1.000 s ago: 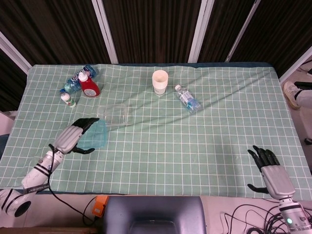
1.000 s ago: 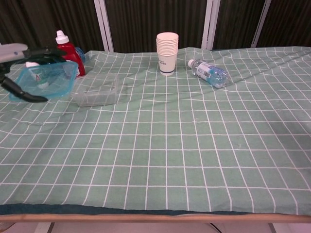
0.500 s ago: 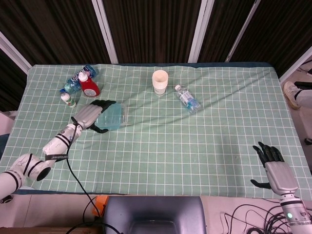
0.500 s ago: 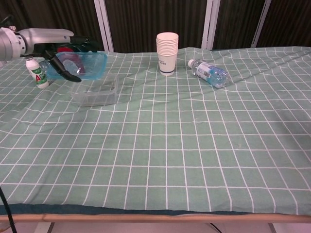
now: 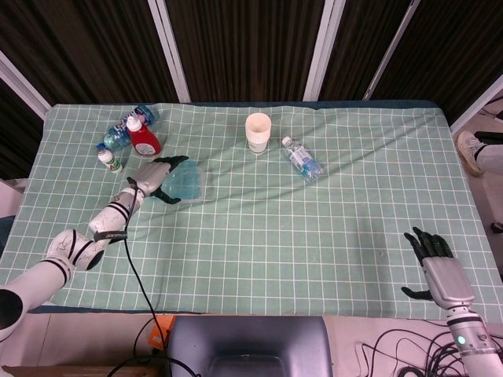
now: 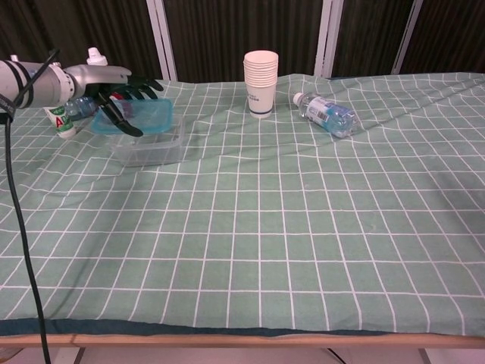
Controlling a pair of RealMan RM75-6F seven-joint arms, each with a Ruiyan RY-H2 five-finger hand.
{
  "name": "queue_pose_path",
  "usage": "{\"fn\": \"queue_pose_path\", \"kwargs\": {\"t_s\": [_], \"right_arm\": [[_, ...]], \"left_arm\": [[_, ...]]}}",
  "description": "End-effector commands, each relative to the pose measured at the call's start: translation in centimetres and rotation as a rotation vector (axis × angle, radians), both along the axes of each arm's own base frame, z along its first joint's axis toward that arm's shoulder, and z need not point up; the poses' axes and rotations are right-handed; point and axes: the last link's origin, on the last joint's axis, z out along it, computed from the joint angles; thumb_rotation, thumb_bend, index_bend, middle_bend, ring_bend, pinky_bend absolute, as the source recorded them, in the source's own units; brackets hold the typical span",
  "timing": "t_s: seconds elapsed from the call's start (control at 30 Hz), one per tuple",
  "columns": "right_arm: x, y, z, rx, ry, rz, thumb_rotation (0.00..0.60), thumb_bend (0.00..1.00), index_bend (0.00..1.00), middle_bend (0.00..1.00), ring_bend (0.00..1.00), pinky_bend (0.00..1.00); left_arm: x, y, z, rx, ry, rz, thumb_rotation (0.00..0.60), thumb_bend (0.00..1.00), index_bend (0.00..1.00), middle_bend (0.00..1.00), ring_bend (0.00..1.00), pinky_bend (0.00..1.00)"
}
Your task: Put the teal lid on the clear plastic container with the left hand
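Observation:
My left hand holds the teal lid by its left edge, thumb on top and fingers at the back edge. The lid is tilted and sits directly over the clear plastic container at the table's back left. Its lower edge is at the container's rim; I cannot tell whether they touch. Most of the container is hidden under the lid in the head view. My right hand lies near the front right edge, fingers apart, holding nothing. The chest view does not show it.
Behind my left hand stand a red bottle, a small white bottle and a blue bottle on its side. A stack of paper cups and a lying water bottle sit at the back middle.
My left hand has carried the teal lid away from the front left, back and to the right, and lowered it toward the container's top. The right hand stays put.

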Motion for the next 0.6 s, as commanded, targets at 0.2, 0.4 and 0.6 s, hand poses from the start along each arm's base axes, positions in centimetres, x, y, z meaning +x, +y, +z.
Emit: {"fn": "queue_pose_path", "kwargs": {"t_s": [0.2,0.4,0.6], "right_arm": [[0.1,-0.1,-0.1,0.01,-0.003,0.003,0.6,0.13,0.0,0.0,0.0,0.0],[0.1,0.1,0.2,0.005,-0.011,0.011,0.6,0.13,0.0,0.0,0.0,0.0],[0.1,0.2,0.4,0.002,-0.017,0.014,0.6,0.13,0.0,0.0,0.0,0.0]], "left_arm": [[1.1,0.0,-1.0,-0.011,0.045,-0.019,0.6,0.25,0.0,0.36,0.74,0.59],[1.6,0.0,-1.7,-0.006,0.049,-0.011,0.6,0.25,0.0,0.36,0.74,0.59],[1.8,0.1,-2.3,-0.007,0.064,0.008,0.6,0.25,0.0,0.36,0.74,0.59]]}}
